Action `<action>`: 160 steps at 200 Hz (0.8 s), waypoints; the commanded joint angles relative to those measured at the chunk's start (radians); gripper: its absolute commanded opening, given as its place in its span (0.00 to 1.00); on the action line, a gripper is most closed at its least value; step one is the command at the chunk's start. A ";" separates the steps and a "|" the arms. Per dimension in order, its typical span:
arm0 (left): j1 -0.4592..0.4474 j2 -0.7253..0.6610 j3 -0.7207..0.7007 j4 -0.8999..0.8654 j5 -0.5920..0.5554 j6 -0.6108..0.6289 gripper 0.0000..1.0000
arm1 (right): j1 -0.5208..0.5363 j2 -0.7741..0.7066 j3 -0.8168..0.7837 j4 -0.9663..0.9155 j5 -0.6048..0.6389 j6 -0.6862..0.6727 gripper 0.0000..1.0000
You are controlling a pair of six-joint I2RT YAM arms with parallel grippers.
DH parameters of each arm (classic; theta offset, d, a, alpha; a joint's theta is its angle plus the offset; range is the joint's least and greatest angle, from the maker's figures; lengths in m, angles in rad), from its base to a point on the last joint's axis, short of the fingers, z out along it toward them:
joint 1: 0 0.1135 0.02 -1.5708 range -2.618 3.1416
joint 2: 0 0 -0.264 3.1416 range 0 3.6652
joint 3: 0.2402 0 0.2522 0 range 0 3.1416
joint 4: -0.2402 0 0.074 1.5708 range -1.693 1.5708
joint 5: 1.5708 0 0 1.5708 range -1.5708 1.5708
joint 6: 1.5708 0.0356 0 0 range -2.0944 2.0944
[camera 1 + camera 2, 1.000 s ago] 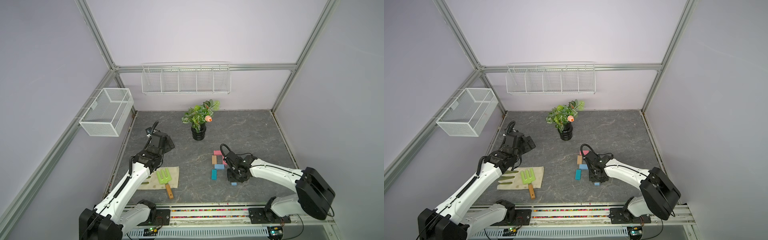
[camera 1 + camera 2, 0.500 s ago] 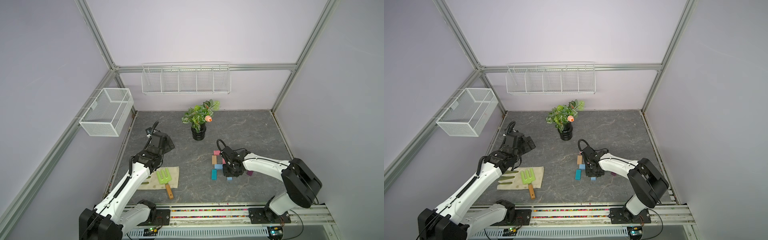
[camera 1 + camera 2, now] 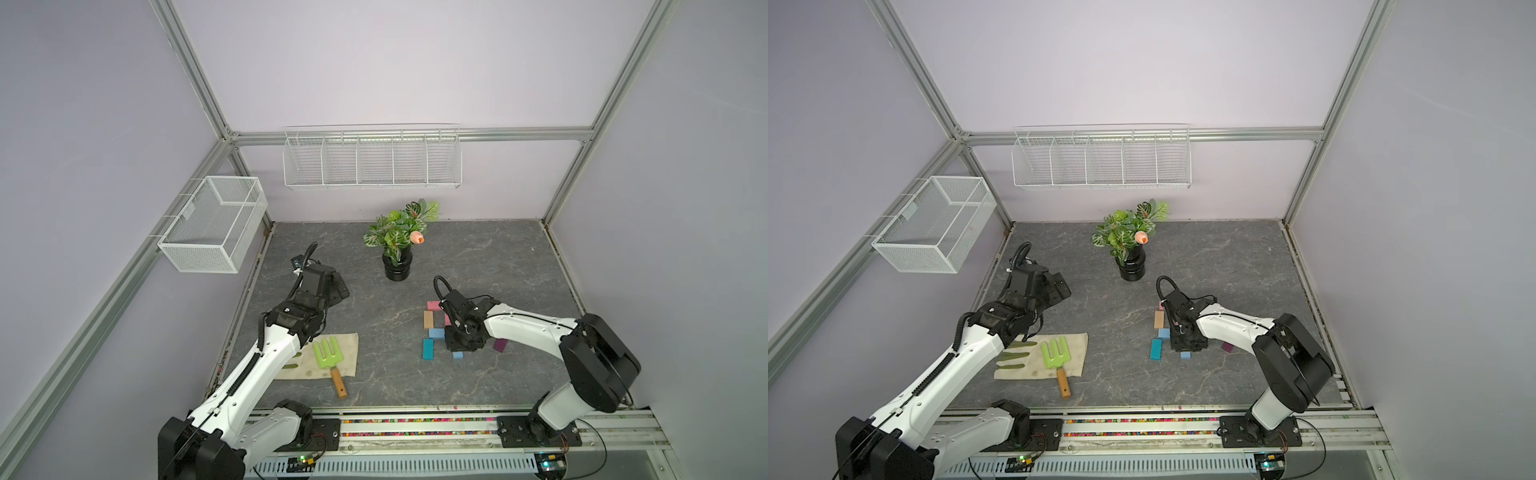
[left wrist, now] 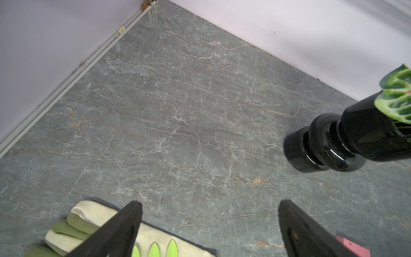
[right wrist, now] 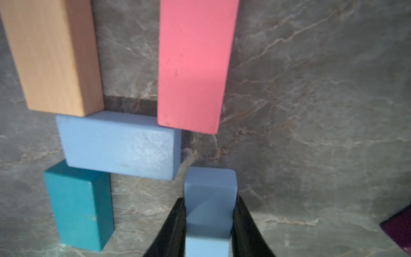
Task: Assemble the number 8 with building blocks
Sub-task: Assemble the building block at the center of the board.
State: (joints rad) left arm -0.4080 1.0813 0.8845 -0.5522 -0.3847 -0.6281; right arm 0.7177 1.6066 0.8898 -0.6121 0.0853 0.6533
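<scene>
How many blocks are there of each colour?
Pink blocks: 2
Light blue blocks: 2, one of them pinched in the right claw
Teal block: 1
Tan block: 1
Dark purple block: 1
Total: 7

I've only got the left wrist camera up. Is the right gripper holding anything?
Observer: Yes, the right gripper is shut on a small light blue matte block.
Operator: What's already laid?
Observer: A second light blue block lies across the ends of a tan wooden block and a pink matte block.
Operator: And the purple one?
Observer: The dark purple block lies apart from the rest, beside the right arm.
</scene>
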 commanded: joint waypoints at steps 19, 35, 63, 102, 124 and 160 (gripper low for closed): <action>-0.004 0.006 0.016 -0.003 -0.006 -0.010 1.00 | -0.009 0.055 0.024 0.039 -0.005 -0.021 0.19; -0.004 0.004 0.018 -0.004 -0.007 -0.011 1.00 | -0.008 0.058 0.026 0.042 -0.007 -0.020 0.21; -0.005 0.005 0.019 -0.004 -0.007 -0.010 1.00 | -0.008 0.051 0.024 0.030 0.003 -0.013 0.28; -0.005 0.002 0.015 -0.003 -0.009 -0.009 1.00 | -0.009 0.020 0.013 0.025 0.012 -0.012 0.40; -0.004 0.003 0.013 -0.005 -0.006 -0.009 1.00 | -0.008 0.008 0.014 0.021 0.013 -0.014 0.43; -0.004 0.000 0.017 -0.009 -0.009 -0.007 1.00 | -0.009 -0.005 0.017 0.007 0.019 -0.011 0.47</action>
State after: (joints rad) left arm -0.4080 1.0813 0.8841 -0.5518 -0.3847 -0.6281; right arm 0.7147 1.6302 0.9154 -0.5964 0.0891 0.6464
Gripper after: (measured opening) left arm 0.995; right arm 0.458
